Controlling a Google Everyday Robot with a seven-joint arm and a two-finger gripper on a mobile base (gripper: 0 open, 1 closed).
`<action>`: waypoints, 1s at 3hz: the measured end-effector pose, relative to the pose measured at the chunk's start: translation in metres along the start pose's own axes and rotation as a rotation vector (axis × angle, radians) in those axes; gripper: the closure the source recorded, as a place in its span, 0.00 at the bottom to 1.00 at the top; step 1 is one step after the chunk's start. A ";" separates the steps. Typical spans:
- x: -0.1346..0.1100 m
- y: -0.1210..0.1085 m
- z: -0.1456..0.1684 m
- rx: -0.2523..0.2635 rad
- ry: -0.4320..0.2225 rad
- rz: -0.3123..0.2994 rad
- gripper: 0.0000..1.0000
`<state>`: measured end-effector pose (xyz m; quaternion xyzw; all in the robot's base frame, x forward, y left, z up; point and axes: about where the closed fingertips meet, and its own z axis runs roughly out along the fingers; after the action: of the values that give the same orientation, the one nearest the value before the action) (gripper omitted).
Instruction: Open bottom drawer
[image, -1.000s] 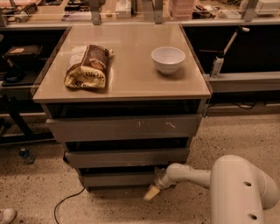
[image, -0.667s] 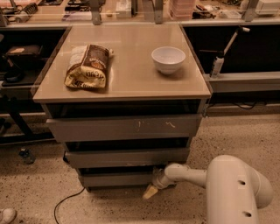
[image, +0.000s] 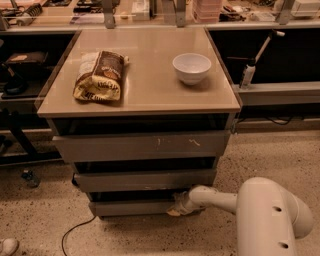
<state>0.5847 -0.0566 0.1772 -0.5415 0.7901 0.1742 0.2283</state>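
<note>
The bottom drawer (image: 132, 207) is the lowest, smallest grey front of the cabinet, close to the floor. It sits slightly out from the cabinet, with a dark gap above it. My gripper (image: 176, 208) is at the right end of this drawer front, pressed against it at its lower edge. My white arm (image: 265, 212) reaches in from the lower right. The mid-sized drawer front (image: 145, 179) and the tall scratched front (image: 142, 145) are above.
A chip bag (image: 100, 75) and a white bowl (image: 191, 67) rest on the cabinet top (image: 145, 97). A black cable (image: 75, 232) runs on the speckled floor at lower left. Benches and shelving stand behind and to both sides.
My gripper has moved slightly inward, from just off the drawer's right corner to against the drawer front. The arm's elbow has shifted left.
</note>
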 end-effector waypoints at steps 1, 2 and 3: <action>0.000 0.000 0.000 0.000 0.000 0.000 0.82; 0.000 0.000 0.000 0.000 0.000 0.000 1.00; 0.000 0.000 0.000 0.000 0.000 0.000 1.00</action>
<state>0.5846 -0.0566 0.1772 -0.5415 0.7901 0.1742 0.2283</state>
